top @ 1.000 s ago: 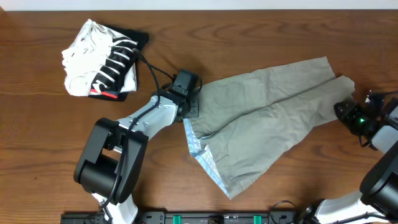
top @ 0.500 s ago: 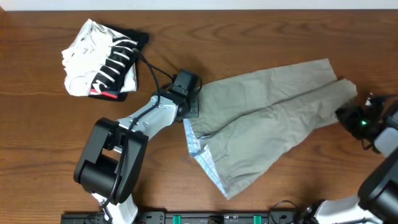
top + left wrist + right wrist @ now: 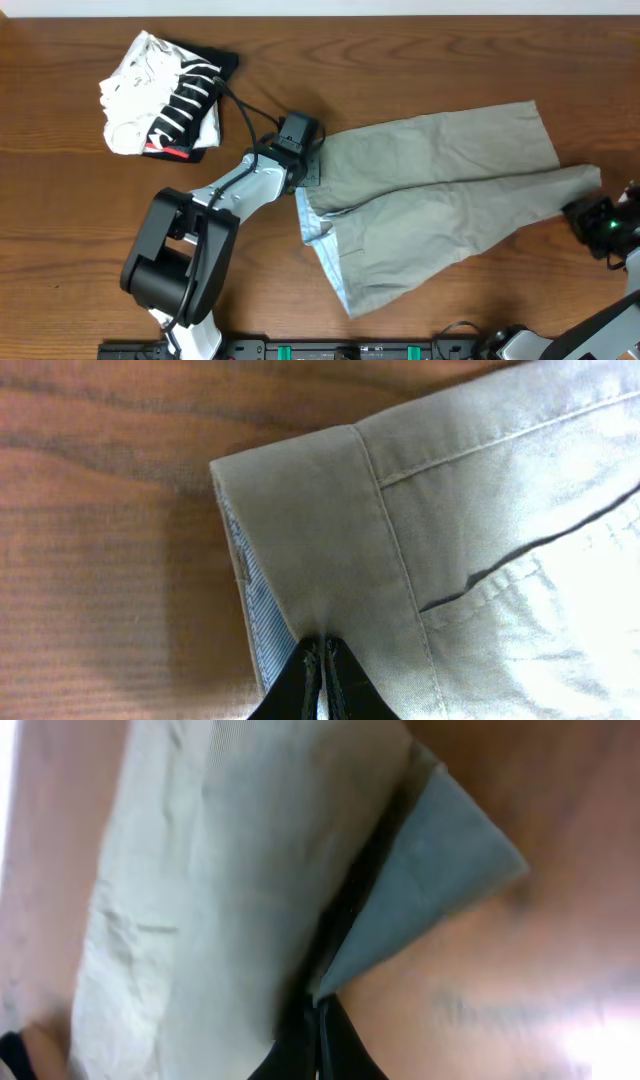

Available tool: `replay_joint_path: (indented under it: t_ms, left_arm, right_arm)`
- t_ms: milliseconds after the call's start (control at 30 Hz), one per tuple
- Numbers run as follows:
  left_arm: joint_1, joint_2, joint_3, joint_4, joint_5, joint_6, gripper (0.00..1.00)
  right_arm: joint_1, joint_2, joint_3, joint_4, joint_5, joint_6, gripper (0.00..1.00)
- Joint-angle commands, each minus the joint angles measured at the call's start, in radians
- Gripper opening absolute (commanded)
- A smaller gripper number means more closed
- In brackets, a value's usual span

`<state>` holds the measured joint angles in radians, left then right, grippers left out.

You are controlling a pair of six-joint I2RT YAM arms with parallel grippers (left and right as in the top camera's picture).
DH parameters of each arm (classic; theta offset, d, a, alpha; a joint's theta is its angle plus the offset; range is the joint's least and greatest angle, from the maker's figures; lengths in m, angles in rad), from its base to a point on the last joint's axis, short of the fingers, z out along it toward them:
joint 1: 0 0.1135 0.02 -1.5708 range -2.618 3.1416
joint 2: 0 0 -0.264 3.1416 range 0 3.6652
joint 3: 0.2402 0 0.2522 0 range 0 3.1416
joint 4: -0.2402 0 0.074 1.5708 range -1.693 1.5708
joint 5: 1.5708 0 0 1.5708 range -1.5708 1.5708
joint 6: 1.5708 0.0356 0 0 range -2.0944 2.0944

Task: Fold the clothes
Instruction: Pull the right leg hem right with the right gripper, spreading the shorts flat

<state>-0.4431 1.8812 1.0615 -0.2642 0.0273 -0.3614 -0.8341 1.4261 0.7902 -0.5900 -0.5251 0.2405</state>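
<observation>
right arm (image 3: 606, 224) cut off at overhead's right edge, right wrist view of shorts (image 3: 230, 870) blurred

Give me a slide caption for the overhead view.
Left end effector and right end effector pinch khaki shorts at waistband and leg hem on the table.

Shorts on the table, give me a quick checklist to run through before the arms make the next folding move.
1. Left gripper pinching the waistband corner of the shorts: ok.
2. Right gripper pinching a leg hem: ok.
3. Both fabric layers caught in each pinch: cannot tell.
4. Shorts lying flat: not ok, the waistband edge is turned over with the pale inside showing.
5. Striped garment apart from the shorts: ok.
</observation>
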Motion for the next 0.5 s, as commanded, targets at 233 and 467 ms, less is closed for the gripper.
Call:
replay_joint_path:
  t_ms: [233,467]
  left_arm:
    - [0.014,0.027,-0.018,0.117,-0.022,0.100,0.07]
    - [0.086,0.027,-0.018,0.195,-0.021,0.100,0.06]
  right_arm:
    - [-0.007,-0.008,0.000,-0.127,0.254,-0.001,0.01]
    - [-0.002,-0.008,0.000,-0.173,0.317,0.017,0.01]
